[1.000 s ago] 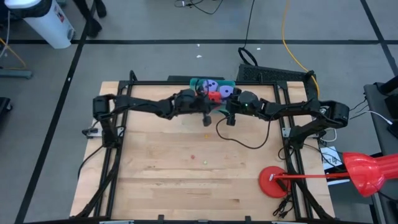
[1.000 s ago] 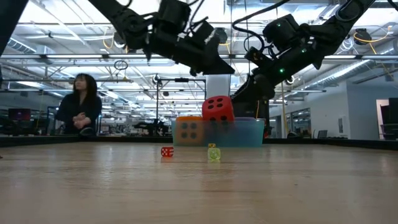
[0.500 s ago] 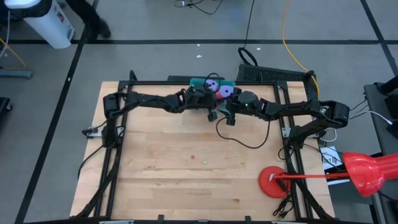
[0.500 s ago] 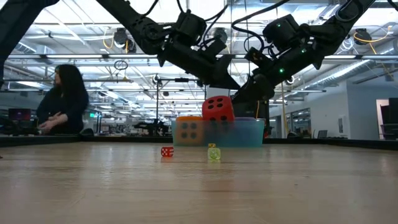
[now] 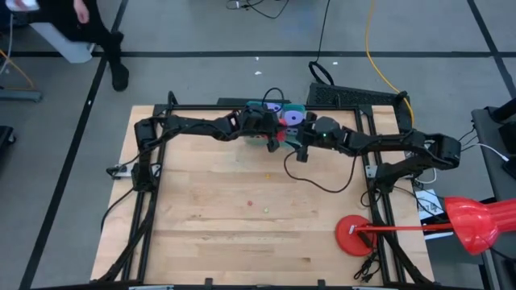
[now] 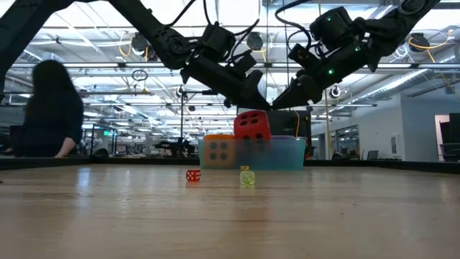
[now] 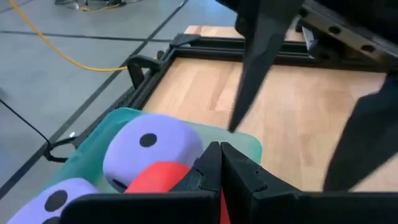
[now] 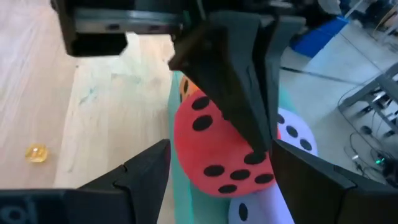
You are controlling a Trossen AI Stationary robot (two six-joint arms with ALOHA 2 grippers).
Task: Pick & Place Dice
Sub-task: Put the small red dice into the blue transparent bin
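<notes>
A: Where did the dice sit at that moment?

B: In the teal bin point(image 6: 277, 152) at the far edge of the worktop point(image 5: 242, 217), near its middle. The red die point(image 6: 251, 124) rode highest, poking above the rim; the orange die point(image 6: 218, 150) lay beside it, and two lavender dice point(image 7: 152, 146) showed in the left wrist view.

A: And the arms?

B: Both reached over the bin. The left gripper point(image 7: 219, 163) had its jaws pressed together, tips just above the red die. The right gripper point(image 8: 221, 165) hovered with jaws spread wide, the red die between and beyond them.

A: So which arm should have taken it?

B: I judged the right one, since it was already open. Doing it well meant the left arm backing off first, as its tips stood in the right gripper's path. Then the right should have come down squarely on two opposite flat faces, not a corner, and closed gently, because the die looked soft and could squirm out
</notes>
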